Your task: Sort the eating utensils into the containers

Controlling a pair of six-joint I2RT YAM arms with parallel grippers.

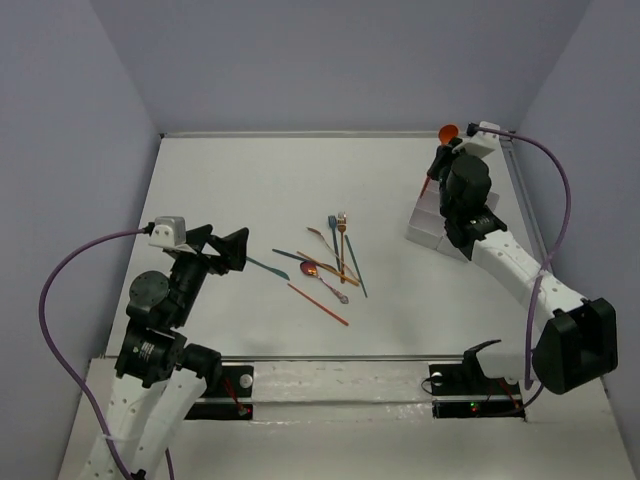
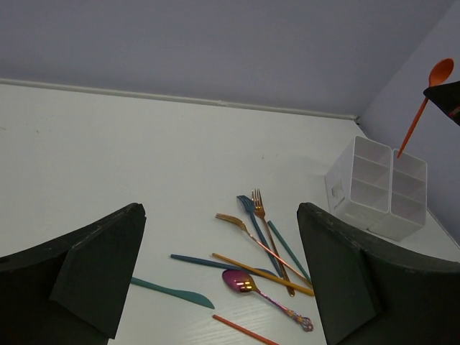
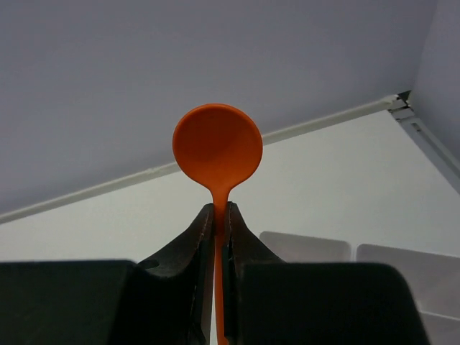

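Note:
My right gripper (image 1: 444, 158) is shut on the handle of the round-bowled orange spoon (image 1: 448, 131) and holds it upright, bowl up, above the white six-compartment box (image 1: 426, 222) at the right. In the right wrist view the fingers (image 3: 203, 230) pinch the handle just under the bowl (image 3: 217, 147). In the left wrist view the spoon's (image 2: 438, 72) lower end reaches the box's (image 2: 374, 190) top rim. Several utensils (image 1: 332, 258) lie mid-table: forks, slim sticks, a shiny purple spoon (image 2: 241, 280), a teal knife (image 2: 172, 291), an orange stick (image 1: 318, 303). My left gripper (image 1: 228, 250) is open and empty, left of the pile.
Purple cables (image 1: 555, 190) loop from both wrists. A metal rail (image 1: 520, 170) runs along the table's right edge beside the box. Grey walls close the back and sides. A rail with the arm bases (image 1: 350, 385) lines the near edge.

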